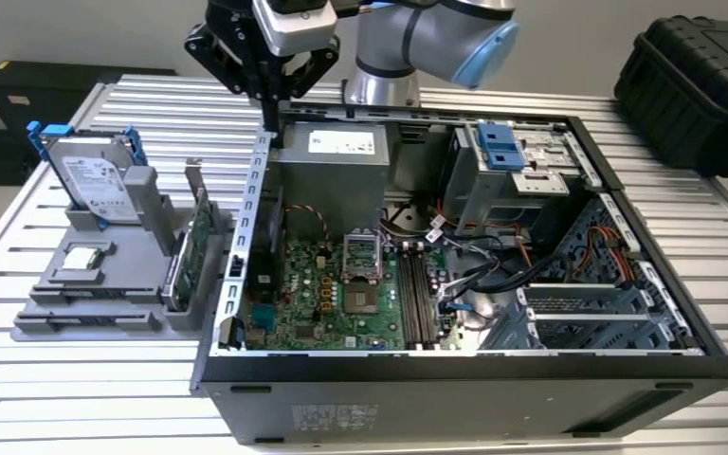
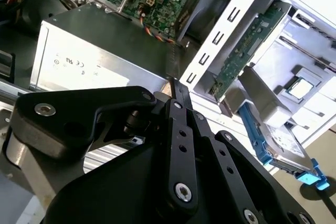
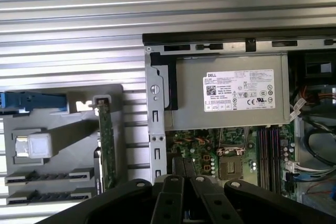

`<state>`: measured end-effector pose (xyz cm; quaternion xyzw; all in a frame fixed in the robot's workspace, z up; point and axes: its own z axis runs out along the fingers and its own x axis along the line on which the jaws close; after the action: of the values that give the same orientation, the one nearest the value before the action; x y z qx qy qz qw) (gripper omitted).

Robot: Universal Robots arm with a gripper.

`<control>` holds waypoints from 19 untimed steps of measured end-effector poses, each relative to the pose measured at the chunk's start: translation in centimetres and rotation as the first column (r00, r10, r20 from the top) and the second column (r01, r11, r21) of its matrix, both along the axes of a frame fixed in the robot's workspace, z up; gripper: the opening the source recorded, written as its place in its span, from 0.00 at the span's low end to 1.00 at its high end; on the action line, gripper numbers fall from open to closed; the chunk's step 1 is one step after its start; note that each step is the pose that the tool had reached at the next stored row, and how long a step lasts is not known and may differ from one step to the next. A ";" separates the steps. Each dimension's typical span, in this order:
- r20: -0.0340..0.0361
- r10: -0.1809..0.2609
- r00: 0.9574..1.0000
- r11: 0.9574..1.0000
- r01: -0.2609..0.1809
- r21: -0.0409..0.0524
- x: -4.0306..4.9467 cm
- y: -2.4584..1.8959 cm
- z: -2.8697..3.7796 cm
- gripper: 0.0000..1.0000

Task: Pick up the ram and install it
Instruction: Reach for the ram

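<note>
Gripper hangs above the power-supply end of the open computer case, its 2 fingers drawn together with nothing visible between them. Whether the ram sits in the gray holder or on the motherboard, I cannot tell.

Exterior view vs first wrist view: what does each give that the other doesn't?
Exterior view's own: the arm's blue-capped joint, the black case at the exterior view's right, and the tower's dark outer side. First wrist view's own: a straight-down look onto the labelled power supply. Shared: the claw, shut and empty, near the tower's corner by the power supply; the gray holder with the hard drive; the motherboard.
</note>
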<state>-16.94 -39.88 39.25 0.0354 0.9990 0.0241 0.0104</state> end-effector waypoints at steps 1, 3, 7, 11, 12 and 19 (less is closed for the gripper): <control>0.000 0.000 1.000 1.000 0.000 0.000 -0.04 0.00 0.00 0.00; 0.000 0.000 1.000 1.000 0.000 0.000 -0.13 0.00 0.00 0.00; 0.000 0.000 1.000 1.000 0.000 0.000 -0.34 0.00 0.00 0.00; 0.000 0.000 1.000 1.000 0.000 0.000 -0.57 0.00 0.00 0.00; 0.000 0.000 1.000 1.000 0.000 0.000 -0.63 0.00 0.00 0.00; 0.000 0.000 1.000 1.000 0.000 0.000 -1.00 0.00 0.00 0.00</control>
<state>-17.93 -39.88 39.25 0.0354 0.9990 0.0240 0.0104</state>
